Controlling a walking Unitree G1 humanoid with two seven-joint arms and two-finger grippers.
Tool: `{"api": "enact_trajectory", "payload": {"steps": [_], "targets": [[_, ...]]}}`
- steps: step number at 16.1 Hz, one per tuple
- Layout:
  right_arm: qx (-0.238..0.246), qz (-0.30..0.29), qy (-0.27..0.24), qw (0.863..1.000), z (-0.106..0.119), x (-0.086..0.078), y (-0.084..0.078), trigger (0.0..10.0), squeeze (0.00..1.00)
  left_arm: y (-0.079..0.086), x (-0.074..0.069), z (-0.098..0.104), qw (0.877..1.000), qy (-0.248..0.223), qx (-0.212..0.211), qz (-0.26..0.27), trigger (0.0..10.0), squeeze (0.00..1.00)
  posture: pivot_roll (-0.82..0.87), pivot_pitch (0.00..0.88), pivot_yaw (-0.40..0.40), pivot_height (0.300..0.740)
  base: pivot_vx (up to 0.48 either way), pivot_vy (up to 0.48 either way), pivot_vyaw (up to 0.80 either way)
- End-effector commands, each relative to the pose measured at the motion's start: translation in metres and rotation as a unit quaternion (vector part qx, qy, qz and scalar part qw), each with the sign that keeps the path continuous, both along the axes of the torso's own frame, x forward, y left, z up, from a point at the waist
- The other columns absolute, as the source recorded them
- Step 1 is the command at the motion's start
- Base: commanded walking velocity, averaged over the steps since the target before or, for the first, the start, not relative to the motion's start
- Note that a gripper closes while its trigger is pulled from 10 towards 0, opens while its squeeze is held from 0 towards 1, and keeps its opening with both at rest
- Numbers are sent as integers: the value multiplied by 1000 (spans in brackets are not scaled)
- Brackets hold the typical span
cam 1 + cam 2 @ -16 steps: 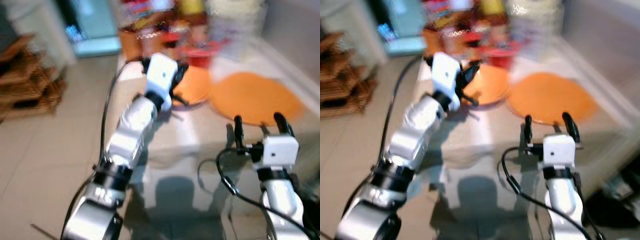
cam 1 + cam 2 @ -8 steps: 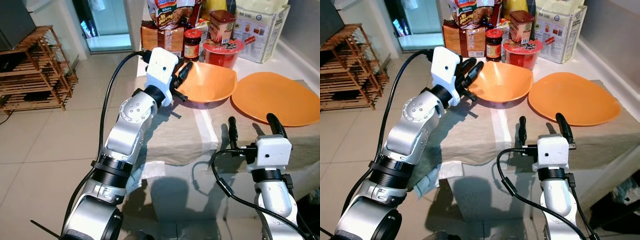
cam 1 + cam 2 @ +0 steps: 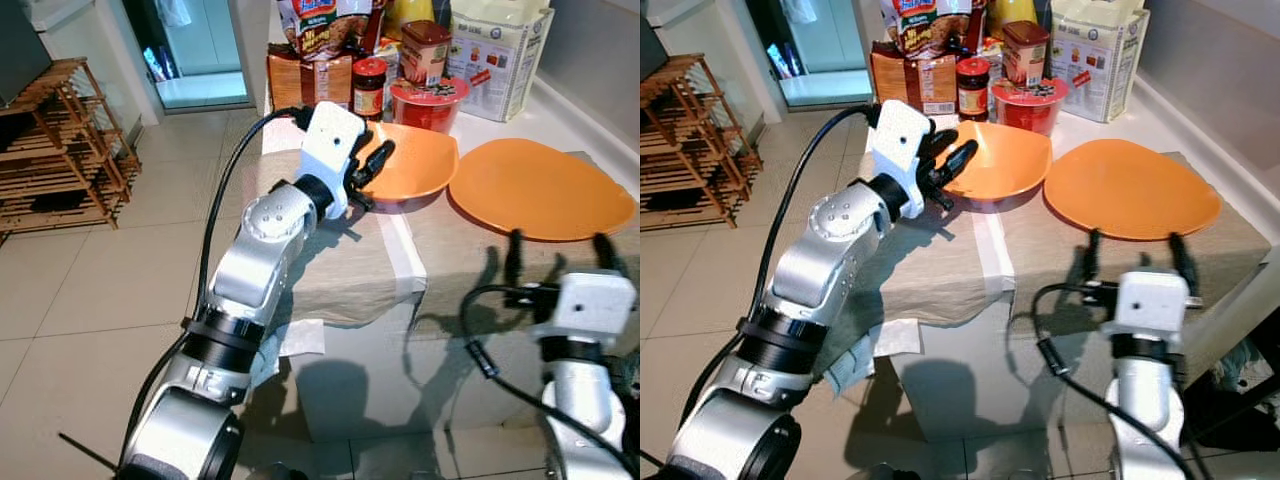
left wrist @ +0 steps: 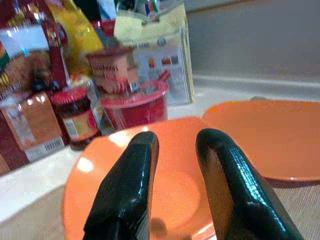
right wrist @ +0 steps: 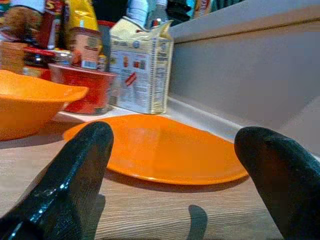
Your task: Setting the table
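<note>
An orange bowl and a flat orange plate sit side by side on a beige cloth covering the table. My left gripper is at the bowl's left rim, open by a narrow gap. In the left wrist view its fingers point over the bowl, with nothing pinched between them. My right gripper hovers at the table's front edge, just in front of the plate and open wide. The right wrist view shows the plate lying between its spread fingers.
Groceries crowd the back of the table: a red cup, a dark jar, a white carton and snack bags. A grey wall bounds the right. A wooden rack stands on the tiled floor at left.
The blur of a second ago has cleared as the camera settled. My right gripper has moved right, staying in front of the plate. The left gripper stays at the bowl's rim.
</note>
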State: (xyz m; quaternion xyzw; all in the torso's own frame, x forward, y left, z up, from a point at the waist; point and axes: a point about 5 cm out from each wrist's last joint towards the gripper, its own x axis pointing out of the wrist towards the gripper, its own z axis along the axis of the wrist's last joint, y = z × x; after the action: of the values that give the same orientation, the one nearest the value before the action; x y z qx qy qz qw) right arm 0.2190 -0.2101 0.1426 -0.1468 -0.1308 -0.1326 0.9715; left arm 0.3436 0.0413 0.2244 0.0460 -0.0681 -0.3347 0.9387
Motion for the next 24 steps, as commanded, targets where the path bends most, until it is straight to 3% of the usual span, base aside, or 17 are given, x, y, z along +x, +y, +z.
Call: {"api": "enact_trajectory", "payload": {"steps": [1,2,3,8,13,14,15,17,19,21,22,24], "targets": [[6,5,4,1000,-2,2,3,10000,0,6,5,2,1000,9,1,14,10000,0,-177,0,102,727,0,0,0],[6,11,5,1000,-2,2,5,10000,0,9,7,1,1000,11,3,22,10000,0,-176,0,101,727,0,0,0],[6,16,7,1000,-2,2,7,10000,0,17,12,2,999,5,10,50,10000,1000,-175,0,99,727,0,0,0],[8,24,9,1000,-4,2,13,10000,0,23,20,2,998,13,37,56,10000,1000,-177,0,101,727,0,0,0],[9,30,16,999,-7,-3,15,10000,0,29,29,-11,992,72,47,89,10000,1000,-182,9,98,727,0,0,0],[9,31,16,999,-7,-3,16,10000,0,33,33,-18,987,106,51,108,10000,294,-182,9,98,727,0,0,0],[8,31,17,999,-6,-3,16,10000,0,40,38,-26,979,150,46,130,10000,0,-185,14,96,727,0,0,0],[8,32,17,999,-6,-3,16,10000,0,44,40,-29,973,181,29,140,10000,0,-185,14,96,727,0,0,0],[9,33,21,999,-7,-5,16,10000,0,44,42,-37,956,258,-18,137,10000,0,-188,19,97,727,0,0,0],[9,33,22,999,-8,-5,17,10000,0,36,40,-40,944,302,-58,121,10000,0,-188,19,97,727,0,0,0],[8,33,22,999,-7,-5,17,10000,0,28,39,-37,933,330,-99,101,10000,0,-199,21,100,727,0,0,0],[7,32,23,999,-7,-6,16,10000,0,25,40,-30,923,348,-140,85,10000,0,-201,22,99,727,0,0,0]]}}
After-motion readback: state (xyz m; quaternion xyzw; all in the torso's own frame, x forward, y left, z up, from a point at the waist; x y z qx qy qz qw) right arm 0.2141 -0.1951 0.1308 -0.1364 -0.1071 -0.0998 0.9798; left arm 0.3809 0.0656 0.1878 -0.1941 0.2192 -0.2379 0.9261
